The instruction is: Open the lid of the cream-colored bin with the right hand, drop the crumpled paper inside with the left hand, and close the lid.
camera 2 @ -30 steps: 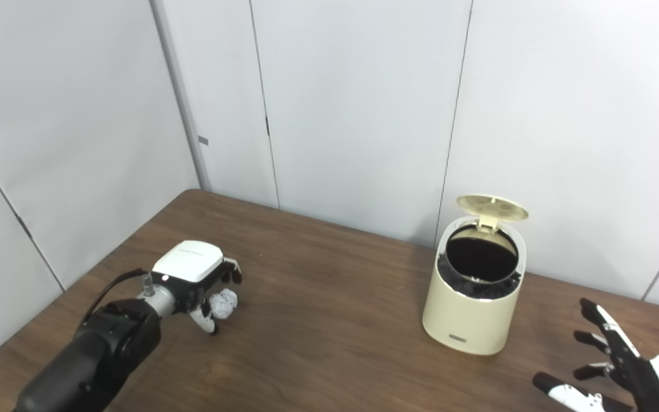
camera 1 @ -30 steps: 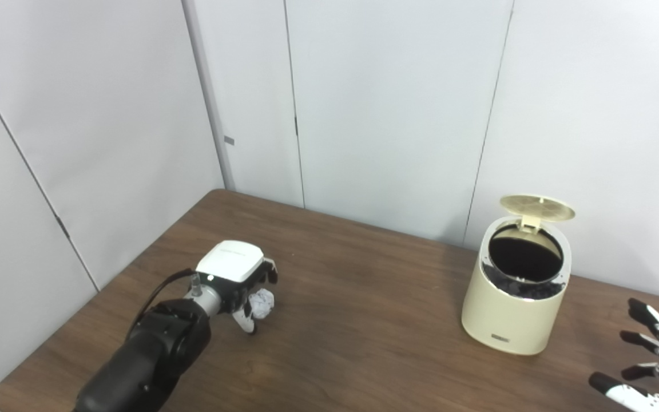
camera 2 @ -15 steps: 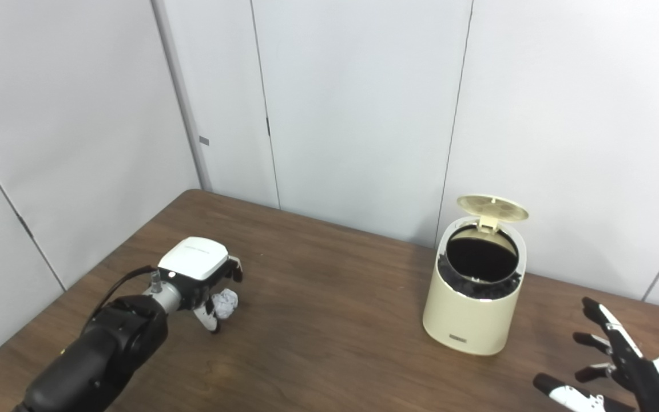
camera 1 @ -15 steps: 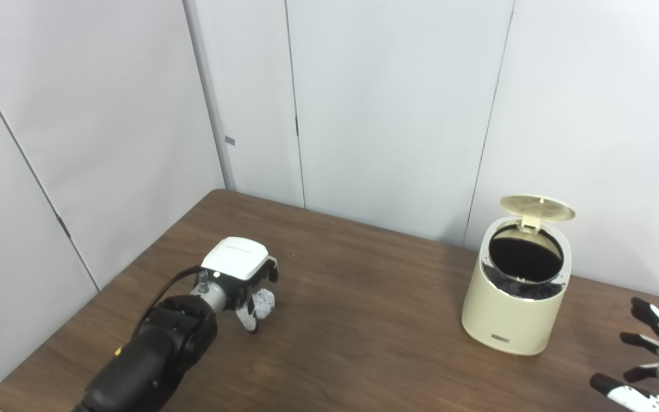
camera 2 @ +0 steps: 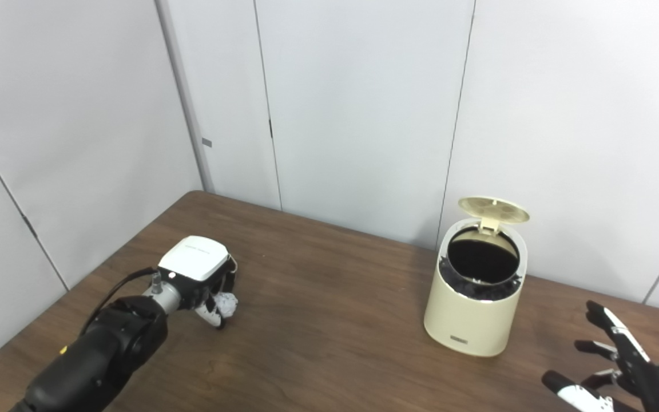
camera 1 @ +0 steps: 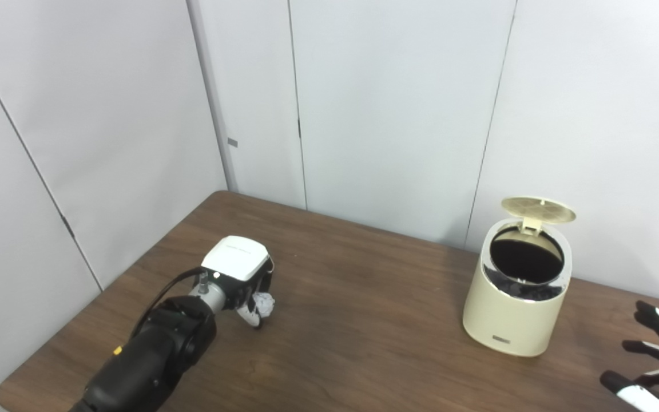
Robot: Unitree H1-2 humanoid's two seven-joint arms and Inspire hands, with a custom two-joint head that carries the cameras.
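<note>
Nearest to us, our right hand (camera 2: 621, 366) waits low at the table's near right corner, fingers spread and holding nothing; the right eye view shows more of it, down to the white back of the palm, while the left eye view catches only the fingers at the frame edge. Our left arm reaches in along the left side of the dark wood-grain table (camera 1: 364, 337), and our left hand (camera 1: 241, 280) sits low over the tabletop with its fingers curled around the crumpled paper (camera 1: 263, 303), which shows white just beyond the fingertips (whether it has lifted clear of the wood we cannot tell). Farther off and well apart to the right stands the cream-colored bin (camera 1: 512, 309), upright near the back edge, its dark inside open to view. Its lid (camera 1: 538, 209) is tipped up on the rear hinge. Behind everything, pale grey wall panels (camera 2: 358, 103) close off the room, meeting at a corner beyond the table's far left.
</note>
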